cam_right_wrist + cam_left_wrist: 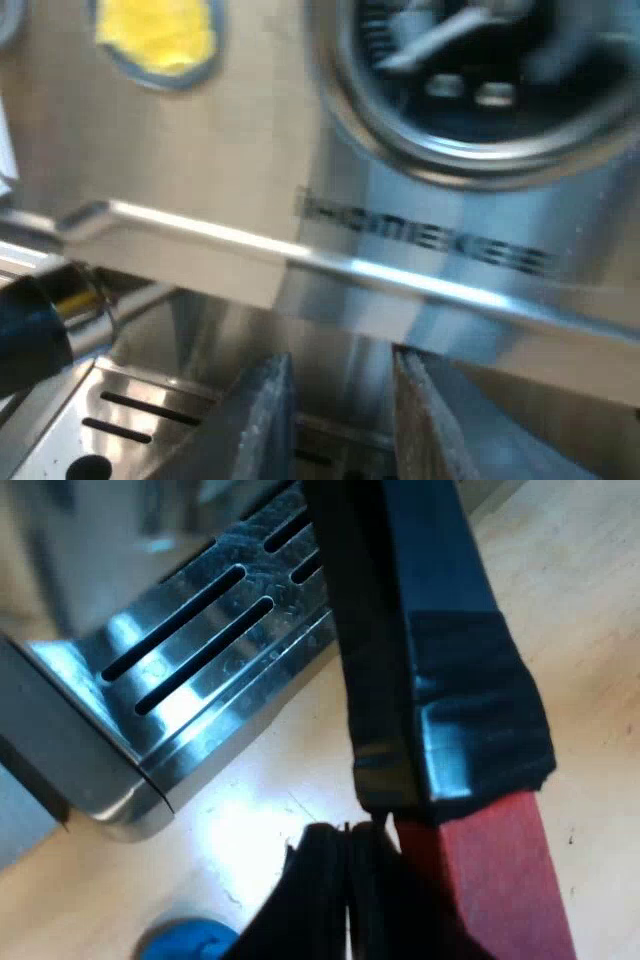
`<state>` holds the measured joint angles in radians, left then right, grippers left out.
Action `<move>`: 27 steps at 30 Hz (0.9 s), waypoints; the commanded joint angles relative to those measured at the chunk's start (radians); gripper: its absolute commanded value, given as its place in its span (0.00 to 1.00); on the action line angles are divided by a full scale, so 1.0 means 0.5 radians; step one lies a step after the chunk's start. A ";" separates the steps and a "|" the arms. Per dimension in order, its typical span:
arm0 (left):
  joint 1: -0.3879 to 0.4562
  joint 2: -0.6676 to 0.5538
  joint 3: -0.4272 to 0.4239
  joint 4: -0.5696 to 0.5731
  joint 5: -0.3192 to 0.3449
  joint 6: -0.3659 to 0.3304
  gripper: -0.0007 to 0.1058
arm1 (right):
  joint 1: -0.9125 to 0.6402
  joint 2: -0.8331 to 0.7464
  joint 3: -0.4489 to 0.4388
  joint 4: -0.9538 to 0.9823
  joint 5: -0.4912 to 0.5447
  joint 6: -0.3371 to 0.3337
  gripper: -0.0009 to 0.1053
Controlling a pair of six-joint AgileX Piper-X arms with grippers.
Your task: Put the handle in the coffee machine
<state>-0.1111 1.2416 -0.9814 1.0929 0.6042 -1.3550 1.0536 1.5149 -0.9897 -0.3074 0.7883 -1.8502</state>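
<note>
The left gripper (pixel 350 872) is low over the bench (pixel 590 600), just off the corner of the espresso machine's drip tray (pixel 200 660). Its two black fingers are drawn together with only a thin seam between them. They sit right beside the red end (pixel 500 880) of the handle (pixel 450 680) and are shut on nothing. From that red end the handle runs away from the gripper as a dark bar wrapped in black tape, crossing over the edge of the slotted metal tray. The handle is outside the machine, above the bench beside the tray. A blue thing (pixel 185 940) lies on the bench near the fingers; I cannot tell what it is.

The right gripper (pixel 345 425) is level with the front of the espresso machine (pixel 200 150) and points straight at it from close by. Its fingers (pixel 265 420) stand apart with a clear gap between them, and nothing is held in that gap. They are poised over the drip tray (pixel 120 410), whose slots show beside them. Above them the front panel carries a round gauge (pixel 480 70) with a needle, a yellow patch (pixel 155 35) ringed in blue, and a line of lettering (pixel 420 245) along a bright metal ridge. A dark rounded part with a brass-coloured ring (pixel 30 320) sits at the tray's edge.
</note>
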 commanded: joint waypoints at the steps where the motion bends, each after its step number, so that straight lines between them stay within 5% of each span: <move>1: -0.028 -0.020 -0.004 0.019 0.102 -0.034 0.01 | -0.013 -0.227 0.090 -0.074 0.028 -0.016 0.29; 13: -0.028 -0.117 0.070 -0.067 0.091 -0.171 0.01 | -0.013 -0.736 0.195 0.435 -0.191 -0.016 0.29; 23: -0.028 -0.192 0.187 -0.114 0.091 -0.222 0.01 | -0.001 -1.109 0.195 0.958 -0.758 0.203 0.30; 27: -0.028 -0.202 0.187 -0.146 0.091 -0.260 0.01 | -0.001 -1.194 0.195 1.116 -0.815 0.258 0.53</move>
<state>-0.1111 1.1578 -0.8863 1.0189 0.5972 -1.4763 1.0508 0.9312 -0.8914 0.2349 0.3972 -1.7374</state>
